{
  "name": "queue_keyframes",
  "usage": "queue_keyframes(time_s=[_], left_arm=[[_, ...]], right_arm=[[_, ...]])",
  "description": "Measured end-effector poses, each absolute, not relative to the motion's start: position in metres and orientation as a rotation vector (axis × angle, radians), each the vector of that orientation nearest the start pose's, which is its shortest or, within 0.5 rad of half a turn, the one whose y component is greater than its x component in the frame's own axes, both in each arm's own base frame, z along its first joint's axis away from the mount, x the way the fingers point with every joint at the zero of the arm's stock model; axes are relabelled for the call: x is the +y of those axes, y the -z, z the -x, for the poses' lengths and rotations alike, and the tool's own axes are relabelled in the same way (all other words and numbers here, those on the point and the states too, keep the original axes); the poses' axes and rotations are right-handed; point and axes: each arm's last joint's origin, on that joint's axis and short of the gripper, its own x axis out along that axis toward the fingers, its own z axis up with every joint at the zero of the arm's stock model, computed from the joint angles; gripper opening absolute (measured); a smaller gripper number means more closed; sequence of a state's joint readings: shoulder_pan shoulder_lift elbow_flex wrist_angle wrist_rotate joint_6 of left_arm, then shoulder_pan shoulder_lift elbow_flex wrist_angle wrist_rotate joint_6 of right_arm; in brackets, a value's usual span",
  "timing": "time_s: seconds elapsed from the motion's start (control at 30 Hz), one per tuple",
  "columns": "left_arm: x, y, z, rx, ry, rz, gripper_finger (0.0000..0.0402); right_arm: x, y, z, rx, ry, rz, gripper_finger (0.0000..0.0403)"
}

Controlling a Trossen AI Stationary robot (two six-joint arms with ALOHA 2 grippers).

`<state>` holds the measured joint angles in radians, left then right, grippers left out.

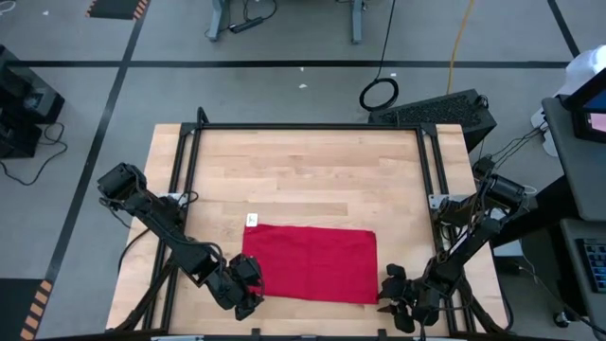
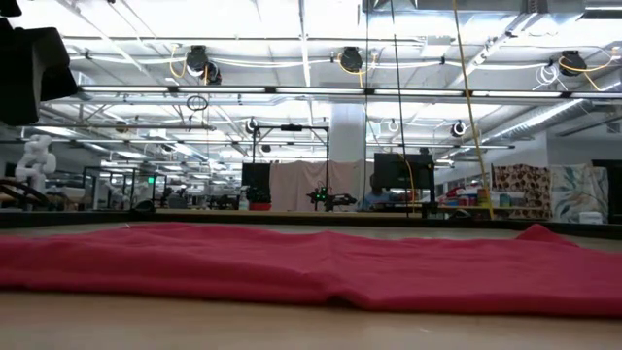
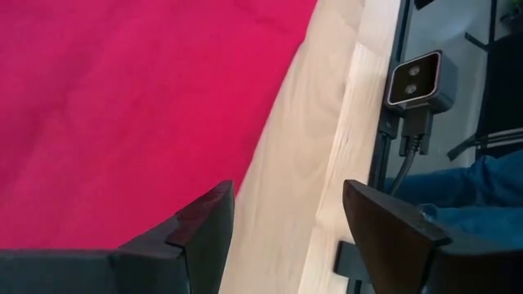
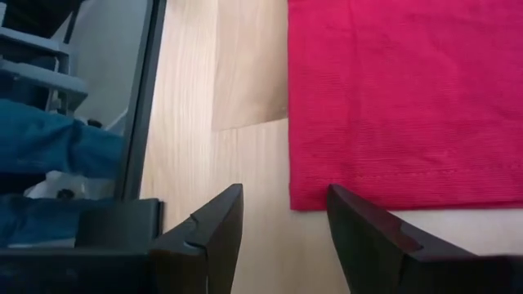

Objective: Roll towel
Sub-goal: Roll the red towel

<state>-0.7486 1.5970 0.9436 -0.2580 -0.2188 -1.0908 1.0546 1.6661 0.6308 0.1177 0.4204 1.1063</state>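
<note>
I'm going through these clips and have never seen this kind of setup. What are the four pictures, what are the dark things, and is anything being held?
It is one moment seen by four cameras: one overhead, one at tabletop height, and one on each arm's wrist. Two dark robot arms work at a wooden table. A red towel lies spread flat on it, a small white tag at its far left corner. The left hand sits at the towel's near left corner, the right hand just off its near right corner. Both hands are open and hold nothing; the wrist pictures show each pair of fingers with an empty gap.
</note>
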Motion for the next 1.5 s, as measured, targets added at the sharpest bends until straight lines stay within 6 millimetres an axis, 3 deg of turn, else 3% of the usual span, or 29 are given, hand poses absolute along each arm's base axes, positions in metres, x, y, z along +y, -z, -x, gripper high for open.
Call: queue_keyframes(time_s=[0.33, 0.63, 1.13, 1.5], left_arm=[[-0.212, -0.190, -0.234, 0.970, -0.004, 0.576, 0.0235], [-0.219, -0.189, -0.227, 0.961, -0.009, 0.568, 0.0235], [-0.216, -0.190, -0.230, 0.954, -0.019, 0.575, 0.0235], [-0.215, -0.190, -0.231, 0.947, -0.027, 0.575, 0.0235]], right_arm=[[0.239, -0.112, -0.140, 0.784, -0.040, -0.433, 0.0171], [0.244, -0.112, -0.132, 0.811, -0.123, -0.342, 0.0171], [0.236, -0.112, -0.144, 0.767, -0.124, -0.196, 0.0171], [0.238, -0.098, -0.145, 0.799, -0.115, -0.172, 0.0169]])
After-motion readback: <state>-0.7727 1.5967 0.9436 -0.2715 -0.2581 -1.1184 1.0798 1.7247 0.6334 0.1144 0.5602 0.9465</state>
